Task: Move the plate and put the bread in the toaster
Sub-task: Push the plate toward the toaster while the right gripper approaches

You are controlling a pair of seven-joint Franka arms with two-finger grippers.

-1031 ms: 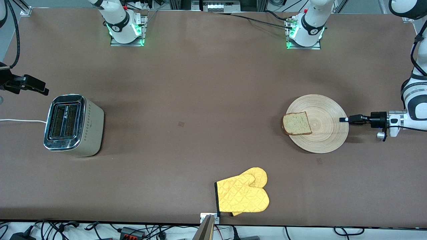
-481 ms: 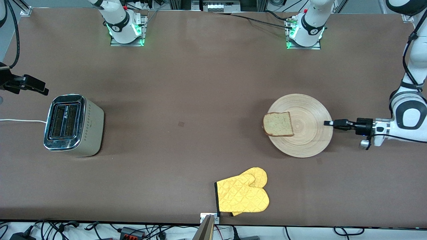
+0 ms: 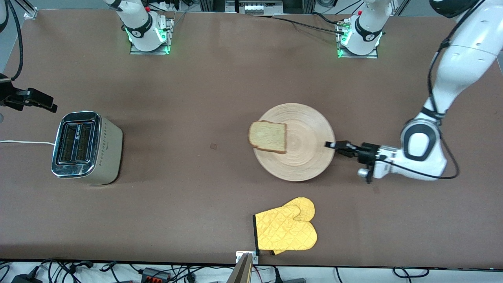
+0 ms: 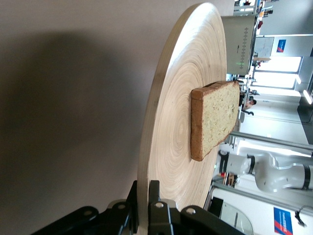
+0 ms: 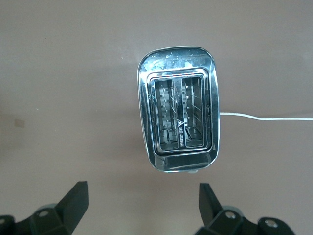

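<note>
I am pinching the plate's [image 3: 310,129] rim in my left gripper [image 3: 331,145], the bread [image 3: 268,136] riding on the edge farthest from my fingers, toward the toaster [image 3: 84,147]. My right gripper [image 5: 142,203] is waiting spread above the toaster's slots, the nearer to them. A mitt [image 3: 286,230] is lying aside, blocking nothing.

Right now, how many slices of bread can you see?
1. The bread lies on the plate, overhanging the rim on the side toward the toaster. Both toaster slots look empty in the right wrist view.
</note>
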